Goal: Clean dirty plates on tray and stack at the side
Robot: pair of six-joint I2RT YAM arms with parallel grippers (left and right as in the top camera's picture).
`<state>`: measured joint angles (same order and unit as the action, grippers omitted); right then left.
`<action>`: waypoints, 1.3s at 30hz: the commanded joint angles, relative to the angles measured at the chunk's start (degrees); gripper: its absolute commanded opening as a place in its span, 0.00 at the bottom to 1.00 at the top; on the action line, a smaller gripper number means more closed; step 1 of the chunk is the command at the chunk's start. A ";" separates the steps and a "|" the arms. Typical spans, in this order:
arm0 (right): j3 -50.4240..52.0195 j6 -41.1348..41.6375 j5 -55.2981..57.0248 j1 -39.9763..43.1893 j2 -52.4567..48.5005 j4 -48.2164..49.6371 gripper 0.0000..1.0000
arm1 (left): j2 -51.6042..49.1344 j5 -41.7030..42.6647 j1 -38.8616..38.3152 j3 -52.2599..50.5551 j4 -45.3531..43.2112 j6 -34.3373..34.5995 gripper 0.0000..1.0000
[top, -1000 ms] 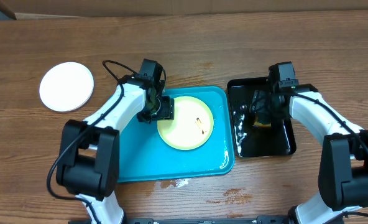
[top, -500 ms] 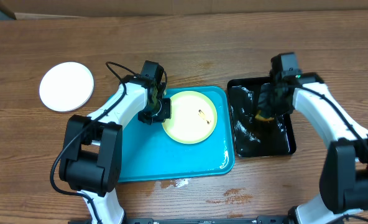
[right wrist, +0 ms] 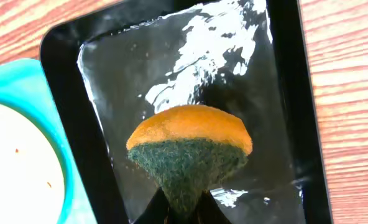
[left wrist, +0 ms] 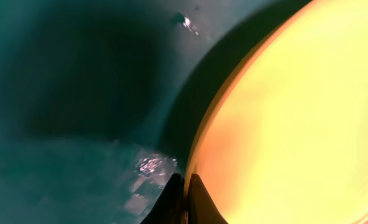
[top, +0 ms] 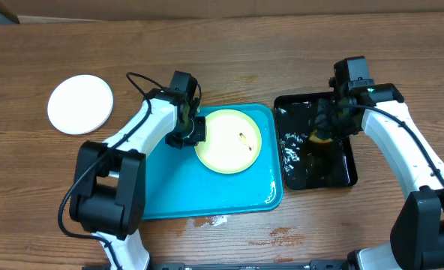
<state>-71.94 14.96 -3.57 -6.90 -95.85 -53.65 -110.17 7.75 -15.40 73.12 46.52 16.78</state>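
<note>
Two closures noted within the last second. Left gripper (top: 194,133), formerly spread, now pinches the left rim of the round pale yellow plastic plate (top: 229,141), which lies smudged on the turquoise rectangular plastic tray (top: 177,187). Right gripper (right wrist: 184,210) now clamps the orange-and-green scouring sponge (right wrist: 189,146) over the glossy black tray (right wrist: 296,93). Judgement: scrubbing can begin.

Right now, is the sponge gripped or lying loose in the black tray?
Gripped. The right claw is shut on the sponge's green side, over the black tray.
</note>
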 commanded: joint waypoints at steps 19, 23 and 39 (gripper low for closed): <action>-0.44 0.07 -2.40 -0.17 -0.94 0.39 0.04 | 6.95 -12.85 -4.17 1.09 -2.36 5.99 0.04; -0.46 3.06 -5.53 -0.17 -1.29 -2.03 0.04 | 6.88 -14.80 -5.64 1.07 -3.45 6.23 0.04; -1.18 4.74 -24.24 -0.20 -1.92 0.26 0.04 | 6.67 -16.70 -6.75 0.85 -3.26 10.54 0.04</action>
<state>-71.92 19.40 -14.50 -6.90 -97.43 -55.57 -104.68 -7.84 -21.78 73.23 43.42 25.61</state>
